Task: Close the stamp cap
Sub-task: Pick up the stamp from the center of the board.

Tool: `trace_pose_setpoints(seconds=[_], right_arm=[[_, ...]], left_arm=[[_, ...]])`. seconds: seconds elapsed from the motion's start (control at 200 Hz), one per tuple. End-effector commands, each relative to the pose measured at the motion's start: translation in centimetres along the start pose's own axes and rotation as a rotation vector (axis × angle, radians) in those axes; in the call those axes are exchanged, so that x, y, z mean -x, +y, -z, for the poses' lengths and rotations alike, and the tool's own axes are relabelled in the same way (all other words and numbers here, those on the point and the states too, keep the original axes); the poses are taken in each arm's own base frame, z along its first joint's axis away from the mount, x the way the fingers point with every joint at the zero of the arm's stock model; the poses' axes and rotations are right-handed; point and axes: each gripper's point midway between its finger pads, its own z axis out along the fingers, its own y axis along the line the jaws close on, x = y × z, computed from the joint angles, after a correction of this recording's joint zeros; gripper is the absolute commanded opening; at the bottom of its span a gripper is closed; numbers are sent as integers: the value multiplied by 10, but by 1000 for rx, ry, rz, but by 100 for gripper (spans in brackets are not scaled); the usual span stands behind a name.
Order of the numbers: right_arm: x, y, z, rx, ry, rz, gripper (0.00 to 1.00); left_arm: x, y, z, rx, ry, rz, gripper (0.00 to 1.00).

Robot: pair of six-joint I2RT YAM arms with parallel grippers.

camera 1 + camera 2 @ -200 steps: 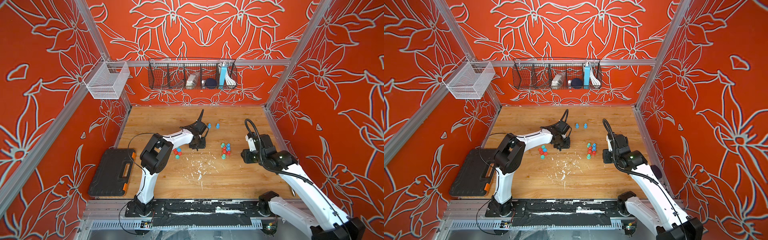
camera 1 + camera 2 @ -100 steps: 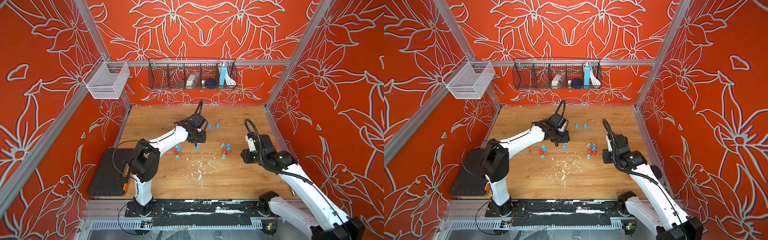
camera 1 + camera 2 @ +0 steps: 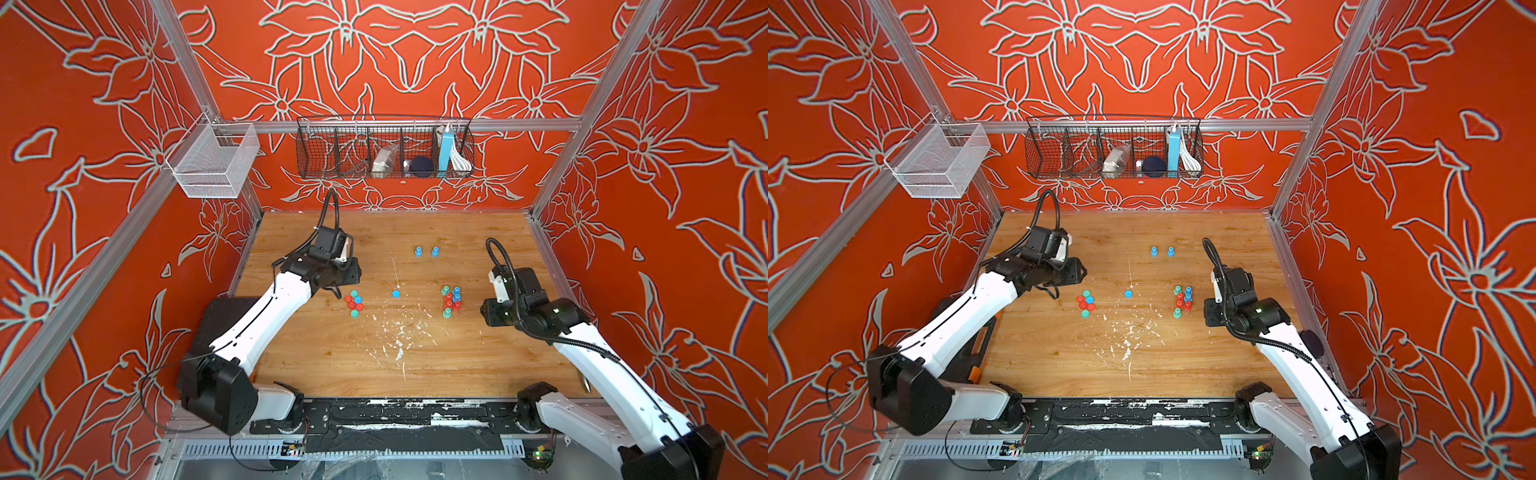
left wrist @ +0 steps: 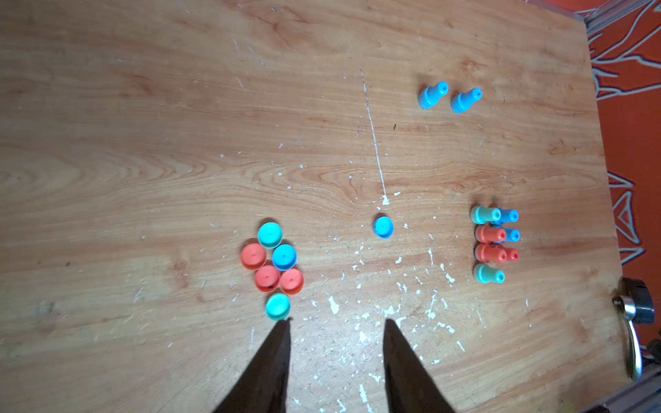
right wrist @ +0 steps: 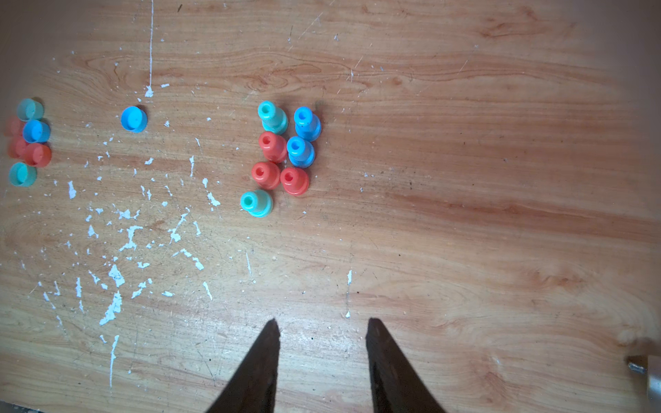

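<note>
Stamp caps (image 4: 284, 256): seven loose, six clustered; stamps (image 4: 490, 234): nine upright; both arms' jaws slightly parted, empty.

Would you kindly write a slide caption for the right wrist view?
Open right gripper over the wooden table; seven upright stamps clustered ahead, one blue cap apart.

Blurred, clipped by the frame edge in the right wrist view: red caps (image 5: 14, 147). Largely hidden under the left arm (image 3: 266, 316): black case (image 3: 220, 311) at the table (image 3: 478, 353)'s left edge. Too small to name: wire basket (image 3: 316, 141) contents.
</note>
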Motion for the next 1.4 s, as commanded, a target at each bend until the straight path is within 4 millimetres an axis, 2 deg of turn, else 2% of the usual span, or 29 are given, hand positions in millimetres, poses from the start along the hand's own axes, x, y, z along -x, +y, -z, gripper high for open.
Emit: trace_pose_setpoints(seconds=[0.0,0.21,0.36,0.555,0.716,0.911,1.086,1.256,1.396], right_arm=[[-4,-4,-3,-31,25,-5,44],[-4,-7,-10,-62,81,7,44],[3,-10,-18,-109,133,22,45],[34,-7,-32,-142,163,49,46],[59,-1,-55,-163,225,78,46],[74,7,-81,-157,277,101,45],[79,12,-102,-144,303,90,45],[73,15,-122,-141,353,87,43],[70,20,-130,-139,359,87,42]], left_arm=[[-14,18,6,28,-9,-24,43],[-41,41,-1,59,12,-31,43],[-36,35,6,21,-22,-20,43],[-36,36,9,26,-25,-20,44],[-39,39,11,37,-23,-13,43],[-37,41,17,49,-52,-18,44],[-35,43,20,60,-59,-20,44],[-36,44,20,66,-59,-18,43],[-37,44,21,66,-60,-17,43]])
